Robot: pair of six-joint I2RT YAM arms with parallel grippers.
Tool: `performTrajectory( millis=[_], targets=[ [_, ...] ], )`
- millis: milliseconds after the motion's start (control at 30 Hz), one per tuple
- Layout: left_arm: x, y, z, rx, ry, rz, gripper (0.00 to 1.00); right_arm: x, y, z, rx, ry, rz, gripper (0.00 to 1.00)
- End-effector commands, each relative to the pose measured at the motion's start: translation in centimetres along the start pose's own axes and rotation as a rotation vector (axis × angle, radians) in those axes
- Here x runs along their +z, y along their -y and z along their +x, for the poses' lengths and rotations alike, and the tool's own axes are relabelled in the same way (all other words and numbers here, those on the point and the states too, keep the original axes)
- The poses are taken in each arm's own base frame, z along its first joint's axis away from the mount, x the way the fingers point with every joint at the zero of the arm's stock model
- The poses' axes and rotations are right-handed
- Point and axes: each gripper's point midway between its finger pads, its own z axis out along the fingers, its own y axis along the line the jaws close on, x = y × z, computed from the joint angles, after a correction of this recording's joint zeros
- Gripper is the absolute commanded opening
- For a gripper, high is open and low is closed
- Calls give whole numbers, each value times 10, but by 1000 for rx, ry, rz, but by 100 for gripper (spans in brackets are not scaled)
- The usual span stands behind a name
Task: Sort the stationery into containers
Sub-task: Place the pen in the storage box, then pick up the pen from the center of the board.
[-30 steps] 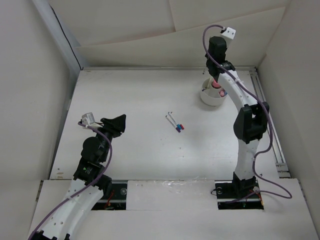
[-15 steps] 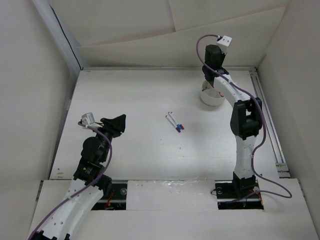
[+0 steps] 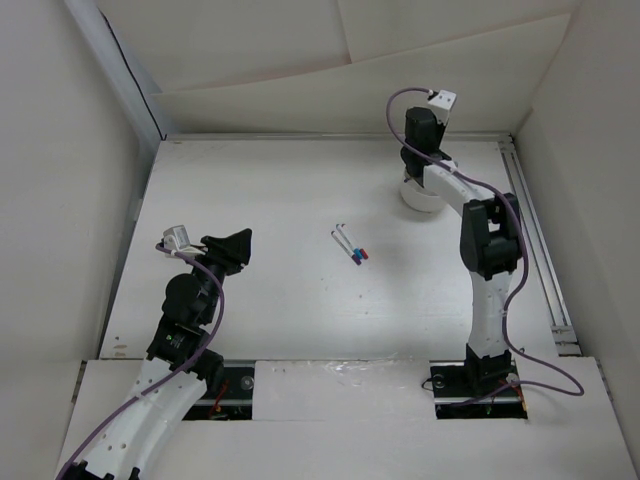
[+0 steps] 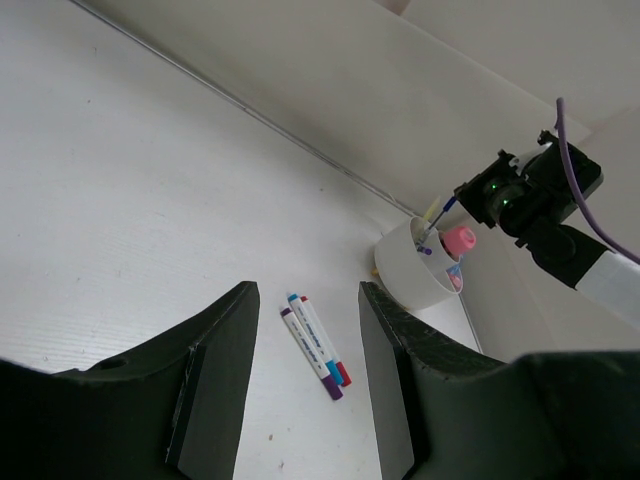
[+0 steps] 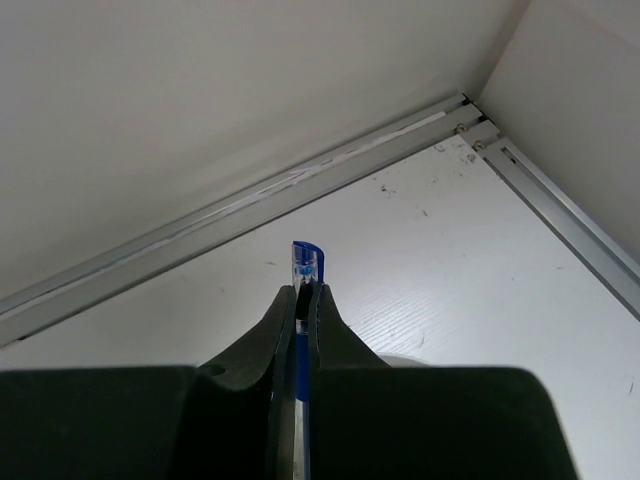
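The round white tub (image 3: 419,197) stands at the back right of the table; in the left wrist view (image 4: 415,268) it holds a pink-capped glue stick (image 4: 459,240) and thin pens. My right gripper (image 3: 418,158) is over the tub and shut on a blue pen (image 5: 304,268), whose cap end sticks out past the fingertips. A few white pens with red, blue and purple caps (image 3: 350,244) lie together mid-table, also in the left wrist view (image 4: 316,342). My left gripper (image 3: 236,246) is open and empty, well left of them.
A metal rail (image 3: 535,240) runs along the table's right edge and another along the back wall (image 5: 250,205). White walls enclose the table on three sides.
My right arm has swung its wrist left and down over the tub, now hiding most of it. The left arm and the loose pens have not moved.
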Motion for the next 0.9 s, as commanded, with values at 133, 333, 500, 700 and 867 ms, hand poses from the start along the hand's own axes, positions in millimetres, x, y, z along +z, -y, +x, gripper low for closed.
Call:
performTrajectory(
  millis=[133, 333, 500, 700, 867],
  targets=[
    [0, 11, -11, -7, 38, 36, 41, -29, -3, -50, 90, 101, -20, 22],
    [0, 11, -11, -7, 38, 36, 41, -52, 0, -84, 135, 142, -46, 52],
    [-1, 12, -13, -9, 45, 42, 41, -82, -4, -109, 148, 154, -104, 51],
    [-1, 12, -13, -9, 45, 42, 41, -167, -43, -118, 136, 67, -417, 6],
    [-1, 12, -13, -9, 45, 42, 41, -290, -112, -41, 120, -214, -1005, 0]
  ],
)
